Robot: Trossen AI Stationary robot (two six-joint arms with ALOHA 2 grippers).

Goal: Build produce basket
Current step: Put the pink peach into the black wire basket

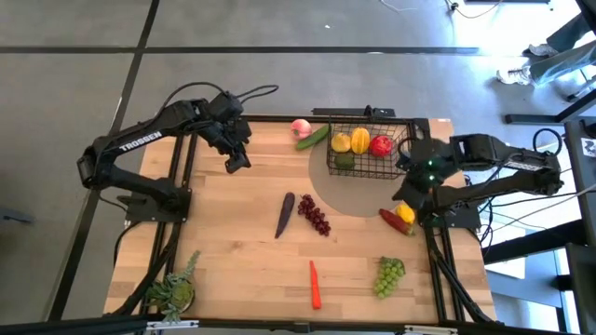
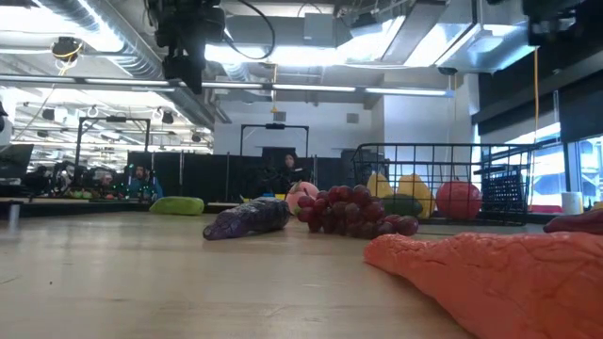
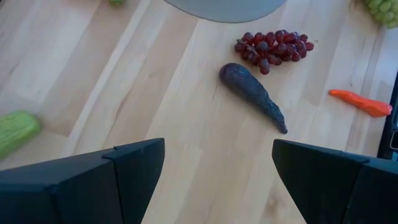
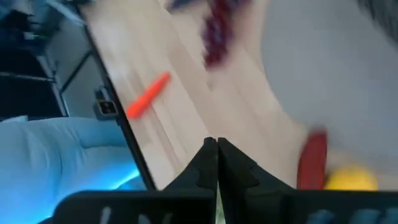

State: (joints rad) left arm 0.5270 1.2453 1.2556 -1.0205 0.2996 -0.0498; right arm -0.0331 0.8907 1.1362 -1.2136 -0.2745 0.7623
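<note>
The black wire basket stands at the far right on a grey round mat and holds a yellow pepper, a round red fruit and other produce. A peach and a cucumber lie to its left. The purple eggplant, dark grapes, carrot and green grapes lie on the table. My left gripper hangs open and empty above the far left; the eggplant shows beyond its fingers. My right gripper is shut and empty near a red pepper and a yellow fruit.
A leafy potted plant stands at the near left corner. Bare wood lies between the plant and the eggplant. In the low view the carrot lies closest to the near edge. People show in the room beyond the table.
</note>
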